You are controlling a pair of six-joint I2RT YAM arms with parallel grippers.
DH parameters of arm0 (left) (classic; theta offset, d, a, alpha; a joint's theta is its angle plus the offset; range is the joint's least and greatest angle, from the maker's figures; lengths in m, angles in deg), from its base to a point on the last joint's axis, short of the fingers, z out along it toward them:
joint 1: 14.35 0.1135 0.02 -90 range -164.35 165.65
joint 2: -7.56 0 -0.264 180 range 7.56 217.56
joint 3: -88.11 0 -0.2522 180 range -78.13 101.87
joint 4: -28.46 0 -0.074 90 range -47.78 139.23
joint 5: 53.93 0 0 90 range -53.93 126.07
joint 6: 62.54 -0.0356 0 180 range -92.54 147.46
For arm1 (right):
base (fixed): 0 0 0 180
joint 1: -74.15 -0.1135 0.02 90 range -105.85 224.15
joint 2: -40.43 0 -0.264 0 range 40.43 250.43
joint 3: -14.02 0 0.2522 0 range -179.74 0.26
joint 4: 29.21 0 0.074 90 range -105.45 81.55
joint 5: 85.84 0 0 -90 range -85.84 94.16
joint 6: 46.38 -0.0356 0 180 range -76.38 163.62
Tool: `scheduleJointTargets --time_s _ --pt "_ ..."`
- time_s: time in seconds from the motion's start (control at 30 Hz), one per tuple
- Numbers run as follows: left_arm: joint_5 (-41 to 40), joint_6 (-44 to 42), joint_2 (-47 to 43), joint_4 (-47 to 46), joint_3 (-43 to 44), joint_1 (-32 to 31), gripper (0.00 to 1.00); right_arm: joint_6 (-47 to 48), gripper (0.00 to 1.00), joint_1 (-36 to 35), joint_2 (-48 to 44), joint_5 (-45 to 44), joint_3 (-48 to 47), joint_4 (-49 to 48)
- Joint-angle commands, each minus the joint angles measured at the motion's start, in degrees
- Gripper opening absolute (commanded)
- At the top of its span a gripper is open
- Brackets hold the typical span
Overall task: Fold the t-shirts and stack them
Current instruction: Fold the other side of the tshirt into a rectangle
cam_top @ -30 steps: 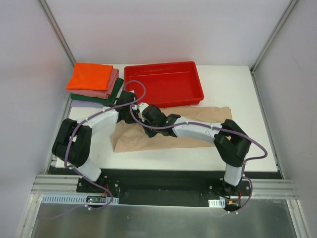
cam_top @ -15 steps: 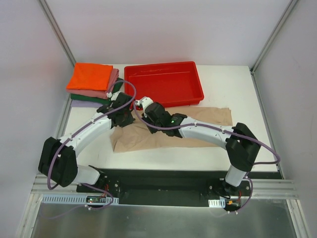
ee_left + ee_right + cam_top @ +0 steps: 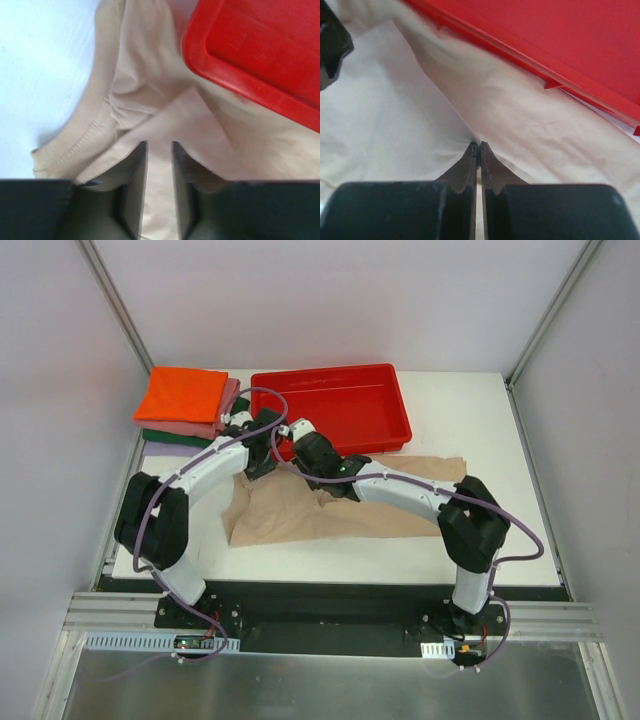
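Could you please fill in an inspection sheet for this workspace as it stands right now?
Surface: white table, partly covered by cloth.
Job's things: beige t-shirt lies spread out and unfolded near the front. A folded stack sits at the far left: orange t-shirt on top, then pink t-shirt, dark green t-shirt, lavender t-shirt.
Clutter: red tray at the far middle, nothing seen in it.
Grippers: left tool is slightly open at a beige fold. Right tool is pinched shut on the same shirt. Both are beside the tray's near left corner.
Cables: a purple cable runs along each arm; the left one loops free.
Surroundings: white walls, metal rail in front.
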Motion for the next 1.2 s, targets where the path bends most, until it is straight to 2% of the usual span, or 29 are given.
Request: scheduleJointTargets --time_s 0.0,0.07,0.13,0.17,0.2,0.23,0.27,0.37,0.43,0.47,0.6,0.7,0.8,0.9,0.97,1.17 --pt "-4.75 1.16 3.47 4.58 4.21 -0.11 0.38 1.13 0.06 2.42 3.13 -1.70 -4.43 0.73" --pt "-4.84 0.81 3.91 4.50 4.48 -0.11 0.42 2.35 0.08 3.38 4.80 -0.30 -4.96 -0.40" --pt "-5.36 0.28 3.65 4.58 4.75 -0.11 0.50 2.36 0.15 4.35 6.38 0.76 -6.09 -1.11" --pt "-5.80 -0.15 3.30 4.59 4.75 -0.11 0.59 2.10 0.19 4.79 6.91 1.02 -6.71 -1.11" --pt "-6.15 -0.25 2.52 4.76 4.49 -0.11 0.66 1.84 0.30 5.31 7.09 1.20 -7.24 -1.03" --pt "-6.33 -0.42 1.55 4.93 4.13 -0.11 0.74 1.49 0.47 5.67 7.01 1.29 -7.59 -1.02" --pt "-6.33 -0.60 -0.29 5.02 3.35 -0.11 0.81 1.05 0.57 6.02 6.48 1.11 -7.68 -0.59" --pt "-5.46 -0.42 -5.91 4.94 0.19 -0.11 0.95 -0.36 0.65 6.37 2.28 0.94 -5.41 0.21" --pt "-3.88 -0.16 -10.13 4.94 -3.15 -0.11 0.99 -1.76 0.79 6.29 -1.59 0.85 -1.99 0.29" --pt "-2.83 0.28 -12.32 4.85 -4.64 -0.20 0.99 -2.81 0.95 6.46 -3.52 0.33 -0.32 0.73" --pt "3.06 -1.12 -18.40 2.48 -10.62 -1.68 0.99 -7.47 0.96 6.72 -11.87 2.77 8.20 1.96" --pt "8.24 -1.83 -21.48 -0.50 -14.40 -3.97 0.99 -12.04 0.96 6.90 -16.45 10.66 13.31 2.22" --pt "9.41 -0.08 -25.25 -0.95 -17.83 -5.21 0.99 -13.89 0.96 6.82 -18.48 25.22 16.74 0.83" --pt "7.30 1.33 -32.01 -0.95 -21.96 -5.21 0.99 -15.30 0.96 5.85 -14.98 40.53 16.49 -5.05" --pt "6.77 1.51 -35.09 -0.78 -24.33 -5.21 0.99 -15.75 0.96 4.62 -10.51 45.47 13.52 -7.52" --pt "7.20 2.92 -43.19 -0.34 -31.63 -5.21 0.99 -14.87 0.96 4.18 4.00 43.13 -1.59 -5.69"
